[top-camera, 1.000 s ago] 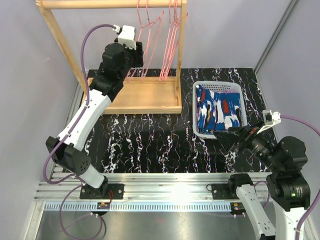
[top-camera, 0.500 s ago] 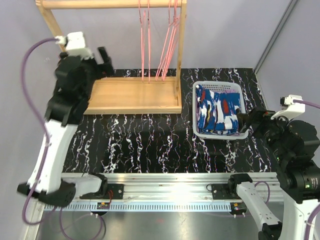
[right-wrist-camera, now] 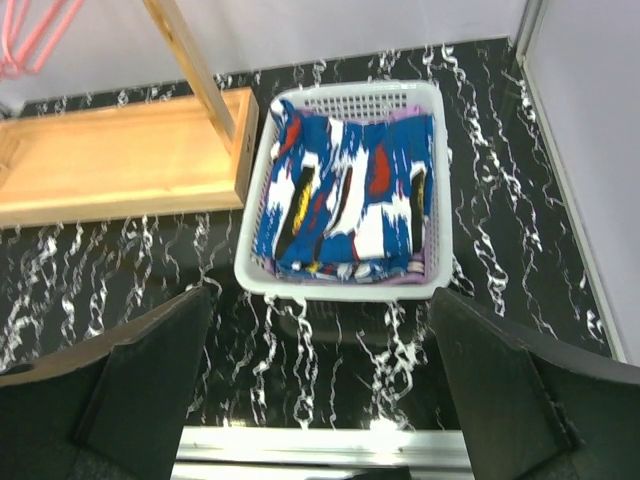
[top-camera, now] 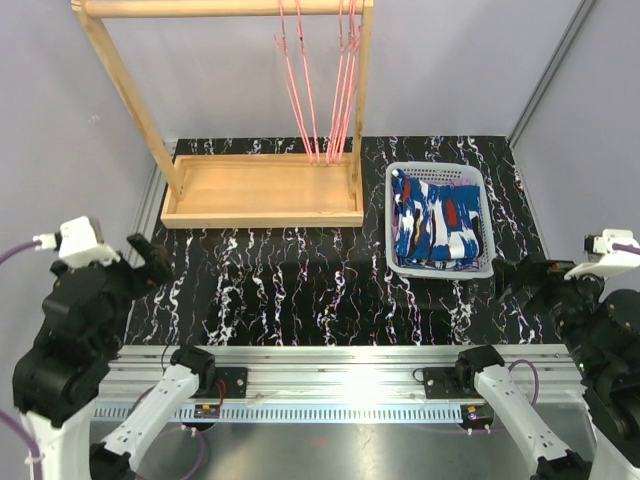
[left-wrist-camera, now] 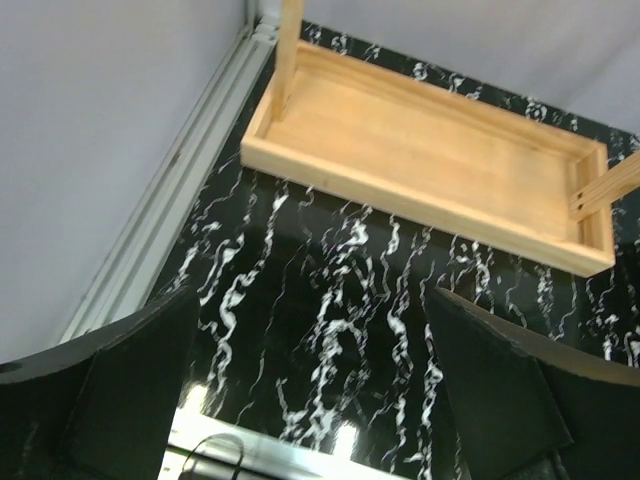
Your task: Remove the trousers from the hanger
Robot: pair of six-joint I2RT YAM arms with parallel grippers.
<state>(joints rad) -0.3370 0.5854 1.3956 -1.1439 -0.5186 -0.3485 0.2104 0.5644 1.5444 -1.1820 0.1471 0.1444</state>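
From above, the pink hangers (top-camera: 320, 90) are hanging bare, and the blue splashed trousers (top-camera: 440, 228) are lying in the white basket (top-camera: 437, 168). At the left wrist, my left jaws are gaping empty over the table (left-wrist-camera: 330, 320). At the right wrist, my right jaws are gaping empty too, and a lilac pair (right-wrist-camera: 405, 281) is peeking from beneath the blue. I am judging the job done.

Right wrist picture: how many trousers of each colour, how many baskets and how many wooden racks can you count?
Blue splashy trousers: 1
Lilac trousers: 1
White basket: 1
Wooden rack: 1
Total: 4
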